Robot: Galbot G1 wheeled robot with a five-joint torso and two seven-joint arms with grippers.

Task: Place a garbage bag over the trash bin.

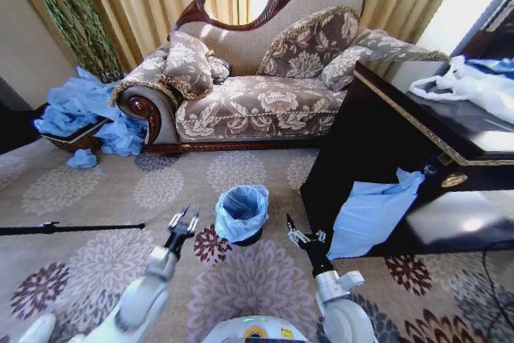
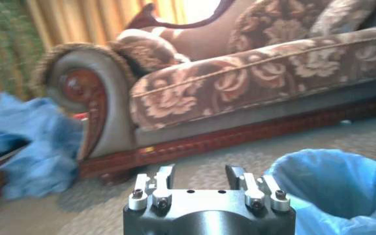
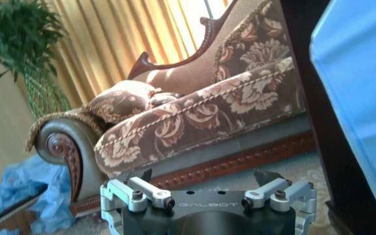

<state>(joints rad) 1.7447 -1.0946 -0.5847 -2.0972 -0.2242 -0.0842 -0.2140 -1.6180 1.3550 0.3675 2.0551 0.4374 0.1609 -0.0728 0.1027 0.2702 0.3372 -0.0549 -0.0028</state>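
Thin blue plastic, wrinkled and half see-through, already lined the bin (image 1: 247, 234): the bag (image 1: 241, 210) sat in its mouth with the top folded outward over the rim, so that only a sliver of smooth black wall showed at the base. The bin stood on the flowered carpet (image 1: 249, 287) in front of the sofa (image 1: 257, 106), between my two arms and apart from both.

My left gripper (image 1: 181, 222) hovered just beside the bin with its fingers spread and nothing in them. My right gripper (image 1: 300, 236) hung on the other side, jaws likewise apart and empty, close to the dark cabinet (image 1: 385, 142) and the blue sheet (image 1: 369, 214) draped from it.

I judged the fitting itself as good as done. Whatever remained called for a light touch: film that soft would slip or tear, and the small tapered bin would tip if I pushed its rim sideways.
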